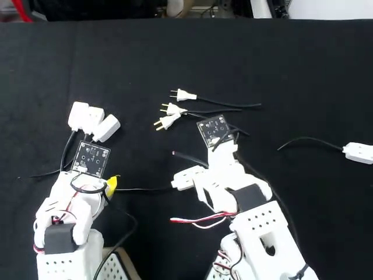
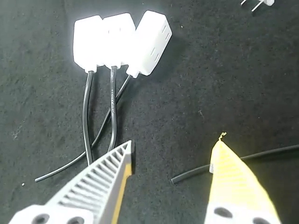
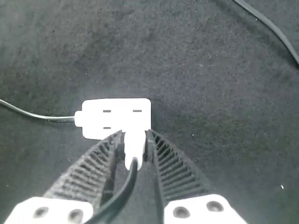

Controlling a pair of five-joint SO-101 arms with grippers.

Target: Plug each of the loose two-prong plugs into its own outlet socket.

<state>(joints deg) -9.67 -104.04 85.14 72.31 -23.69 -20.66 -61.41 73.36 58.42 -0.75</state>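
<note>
My right hand (image 3: 135,136) clamps one plug (image 3: 135,150) against its socket (image 3: 116,116); three plugs (image 1: 169,108) lie loose, left hand (image 2: 174,142) open

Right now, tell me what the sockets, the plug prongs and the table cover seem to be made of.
Sockets: likely hard moulded plastic, glossy white; smooth faces, rounded edges, sharp slots.
Plug prongs: probably metal, brass-toned; thin yellowish pins, too small to be sure.
Table cover: apparently black cloth, matte; the left wrist view shows a fuzzy, speckled nap.
</note>
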